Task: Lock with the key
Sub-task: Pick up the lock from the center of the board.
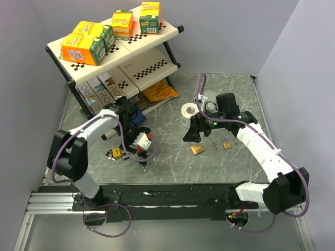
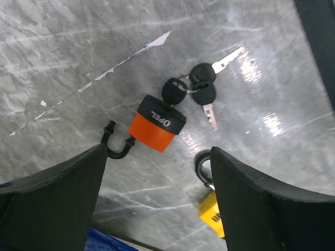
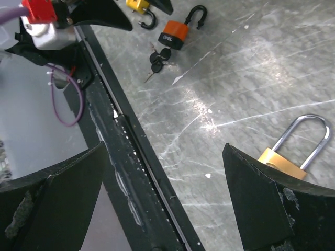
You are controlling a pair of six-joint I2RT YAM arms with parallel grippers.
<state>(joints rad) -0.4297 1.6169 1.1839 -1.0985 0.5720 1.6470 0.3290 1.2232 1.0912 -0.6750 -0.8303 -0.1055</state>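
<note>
Hovers with left pincer (image 2: 158, 162) spread over the orange padlock (image 2: 156, 127), key (image 2: 174, 91) seated at 1 o'clock, shackle (image 2: 112, 145) agape at 8 o'clock, locking undone, right pincer (image 3: 165, 157) spread too.

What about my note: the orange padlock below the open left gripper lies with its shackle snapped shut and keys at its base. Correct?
Not quite. The orange padlock has its shackle swung open, its free end clear of the body, as the left wrist view shows. The rest holds: the left gripper is open above it, with keys at its base.
</note>
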